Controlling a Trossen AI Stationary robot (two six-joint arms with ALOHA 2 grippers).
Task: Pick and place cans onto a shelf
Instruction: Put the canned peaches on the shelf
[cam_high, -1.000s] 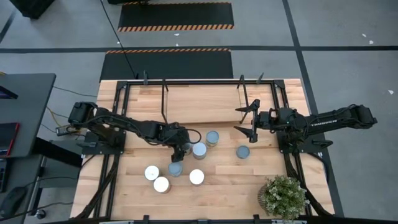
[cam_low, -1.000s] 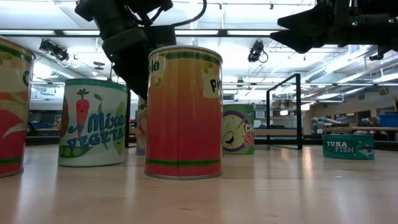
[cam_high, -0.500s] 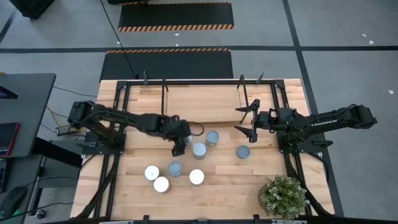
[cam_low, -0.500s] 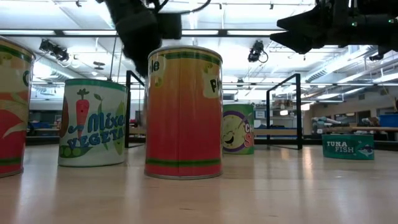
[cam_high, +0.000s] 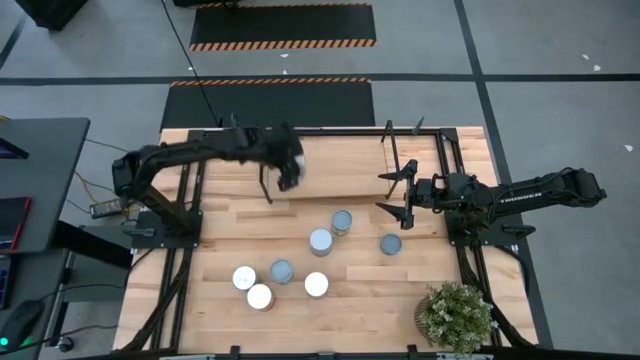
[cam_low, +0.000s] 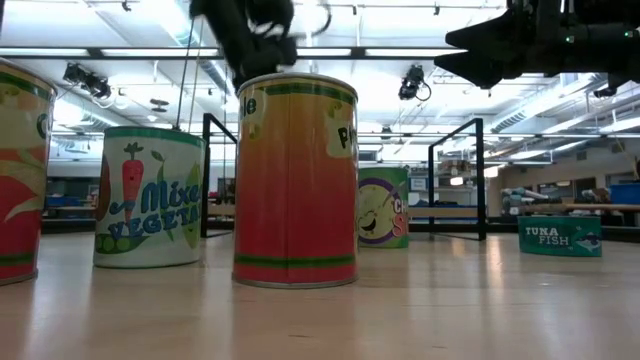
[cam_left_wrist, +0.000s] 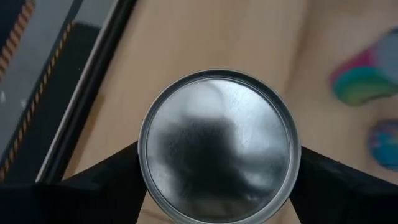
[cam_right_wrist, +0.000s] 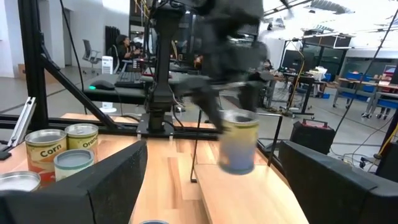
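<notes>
My left gripper (cam_high: 288, 172) is shut on a can (cam_left_wrist: 217, 146) and holds it in the air over the left part of the shelf (cam_high: 340, 165), a light wooden board in a black rod frame at the table's far side. The can also shows in the right wrist view (cam_right_wrist: 239, 149), upright above the board (cam_right_wrist: 242, 199). My right gripper (cam_high: 393, 193) is open and empty at the shelf's right end. Several cans stand upright on the table top, among them one (cam_high: 320, 241) near the middle and one (cam_high: 390, 244) below my right gripper. My left gripper pinches the can between its two fingers (cam_left_wrist: 118, 180), one on each opposite side of the round wall just below the silver top rim (cam_left_wrist: 144, 163). The fingers come from above, pointing down. The can hangs upright, lifted clear of the shelf board.
A bushy potted plant (cam_high: 455, 315) stands at the table's near right corner. Cans cluster at the near left (cam_high: 259, 296). In the low view, a tall orange can (cam_low: 295, 180), a mixed-vegetable can (cam_low: 150, 195) and a flat tuna tin (cam_low: 560, 237) stand on the table.
My left gripper has risen from among the cans at the table's middle and gone toward the far edge, carrying the can with it. The can is now lifted clear and stands over the shelf's left part. The other cans have stayed in place.
</notes>
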